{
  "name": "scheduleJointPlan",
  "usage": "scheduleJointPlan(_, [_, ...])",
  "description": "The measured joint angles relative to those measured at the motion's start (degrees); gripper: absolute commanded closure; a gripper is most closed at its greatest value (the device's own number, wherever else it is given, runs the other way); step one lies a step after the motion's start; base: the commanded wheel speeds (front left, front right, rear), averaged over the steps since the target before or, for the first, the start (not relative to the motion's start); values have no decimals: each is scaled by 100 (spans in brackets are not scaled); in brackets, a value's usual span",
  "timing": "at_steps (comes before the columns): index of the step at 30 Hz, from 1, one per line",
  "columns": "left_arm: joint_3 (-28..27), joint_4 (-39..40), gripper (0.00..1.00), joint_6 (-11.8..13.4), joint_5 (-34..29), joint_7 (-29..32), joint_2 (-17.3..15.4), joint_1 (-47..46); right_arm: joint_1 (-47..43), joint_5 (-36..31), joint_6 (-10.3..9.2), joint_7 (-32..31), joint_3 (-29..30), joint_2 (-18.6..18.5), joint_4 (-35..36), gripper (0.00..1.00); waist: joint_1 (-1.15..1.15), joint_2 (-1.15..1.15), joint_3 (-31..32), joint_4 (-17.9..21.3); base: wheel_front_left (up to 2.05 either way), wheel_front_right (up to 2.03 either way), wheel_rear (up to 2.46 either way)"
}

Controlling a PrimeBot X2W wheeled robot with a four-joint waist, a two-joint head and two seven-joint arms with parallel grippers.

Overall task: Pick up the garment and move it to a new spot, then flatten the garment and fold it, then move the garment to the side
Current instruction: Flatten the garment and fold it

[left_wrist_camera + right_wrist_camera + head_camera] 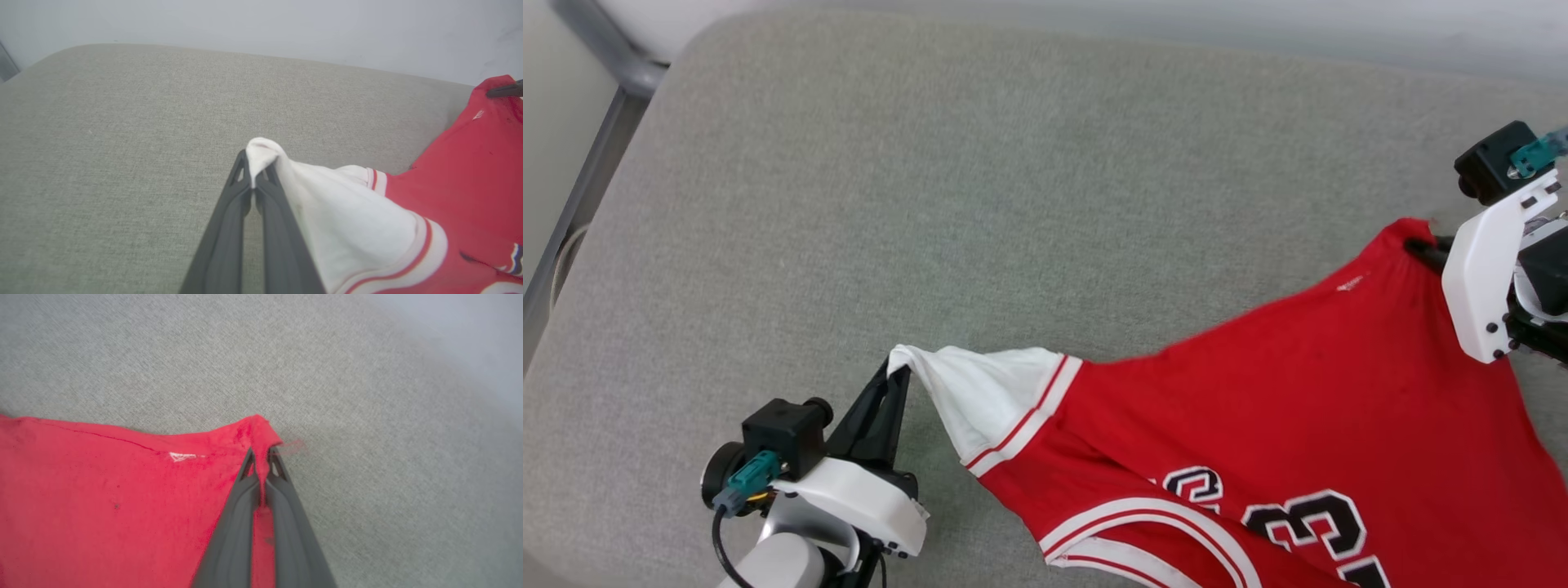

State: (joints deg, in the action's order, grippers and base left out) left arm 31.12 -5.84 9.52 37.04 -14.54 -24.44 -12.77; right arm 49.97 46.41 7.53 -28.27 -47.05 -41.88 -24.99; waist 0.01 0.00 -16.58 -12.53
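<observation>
The red garment (1282, 392) hangs stretched between my two grippers over the grey cushion, its black-and-white number showing at the lower right. My left gripper (897, 369) is shut on the tip of the white sleeve (980, 392); in the left wrist view the gripper (254, 171) pinches that sleeve (347, 212) between both fingers. My right gripper (1421, 245) is shut on a red corner of the garment at the right. From the right wrist, the gripper (261, 459) clamps a bunched red hem of the garment (122, 498).
The grey fabric cushion (980, 204) spreads wide to the left and back. A pale wall (286, 24) rises behind it. A metal frame bar (588, 180) runs along the cushion's left edge.
</observation>
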Motion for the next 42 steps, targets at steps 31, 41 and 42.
scheduleJointPlan(31, [-749,1281,100,-102,-430,1027,-1096,-2905,-124,-236,-1,1660,1961,-66,1744,100,-1,0,946,998,0,0,0])
scheduleJointPlan(41, [-738,548,100,-549,-516,1238,-889,-4812,862,-797,-1,1232,2591,296,1813,100,0,0,335,1060,0,0,0])
scheduleJointPlan(42, [-747,420,100,-601,-528,1245,-873,-5032,1045,-882,-1,1193,2613,341,1753,100,0,0,244,1065,0,0,0])
